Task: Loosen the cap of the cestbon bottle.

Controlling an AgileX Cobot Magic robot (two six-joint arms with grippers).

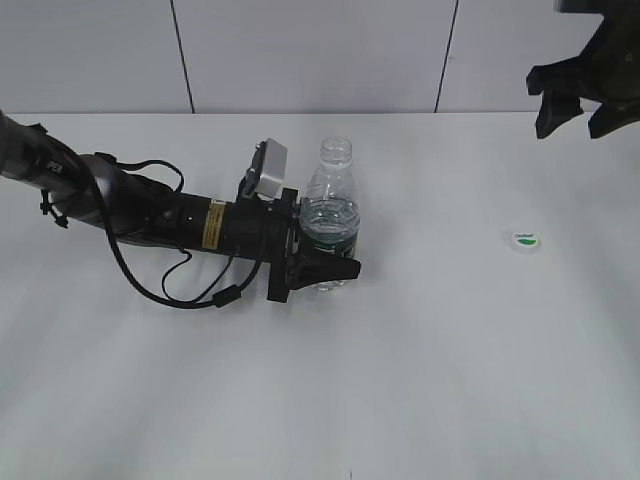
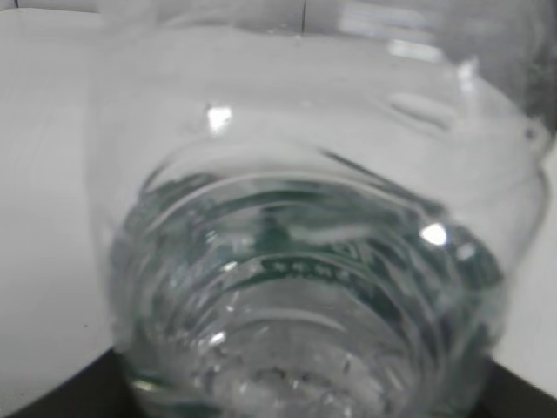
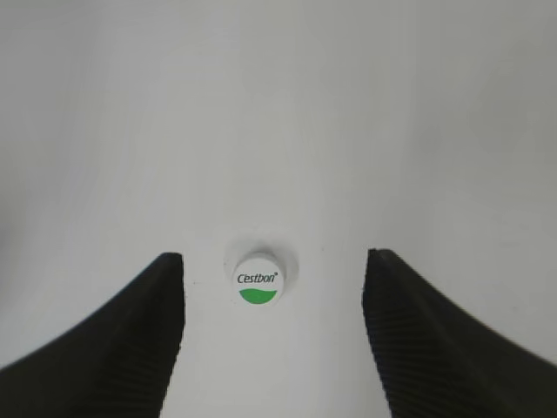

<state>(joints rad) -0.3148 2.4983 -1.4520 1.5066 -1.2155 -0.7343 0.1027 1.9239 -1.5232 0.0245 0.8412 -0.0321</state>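
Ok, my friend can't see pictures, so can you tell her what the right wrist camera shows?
A small white cap with a green patch and the word Cestbon lies alone on a plain white table. The right gripper hangs above it, open, one dark finger on each side and neither touching the cap.

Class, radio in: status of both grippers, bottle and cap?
Left gripper clamps upright cestbon bottle. Right gripper open, raised. Cap off, on table. Nothing obstructing.

Exterior slants downward; right wrist overlooks the cap (image 3: pixel 258 285) too.
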